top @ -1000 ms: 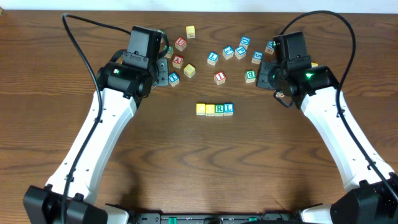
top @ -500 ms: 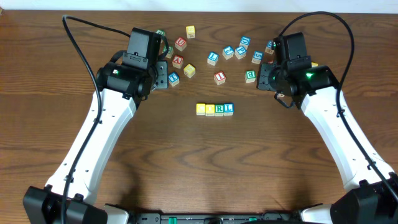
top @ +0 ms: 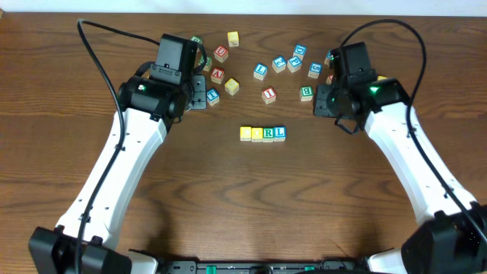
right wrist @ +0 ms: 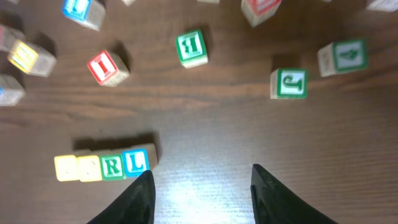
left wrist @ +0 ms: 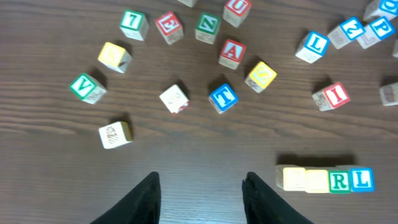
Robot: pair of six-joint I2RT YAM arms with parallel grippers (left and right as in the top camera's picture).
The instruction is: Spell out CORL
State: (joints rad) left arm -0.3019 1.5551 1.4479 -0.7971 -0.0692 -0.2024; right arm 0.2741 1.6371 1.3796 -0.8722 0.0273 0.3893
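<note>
Four cubes stand touching in a straight row at mid-table: two yellow-topped cubes [top: 246, 133] [top: 257, 134], a green R cube [top: 268, 133] and a blue L cube [top: 279, 132]. The left wrist view has the row [left wrist: 326, 179] at lower right, and the right wrist view has it [right wrist: 102, 165] at lower left. My left gripper [top: 199, 91] [left wrist: 200, 186] hovers behind and left of the row, open and empty. Behind and right of the row, my right gripper [top: 326, 96] [right wrist: 200, 177] is open too, with only bare wood between its fingers.
Loose letter cubes lie scattered along the far half of the table: a red I [top: 268, 93], a green B [top: 307, 92], a yellow cube [top: 232, 86], a blue T [top: 212, 96], a red A [top: 218, 74] and several blue-lettered ones [top: 278, 63].
The right arm has come down slightly toward the table. The left arm and the row of four cubes have not moved.
</note>
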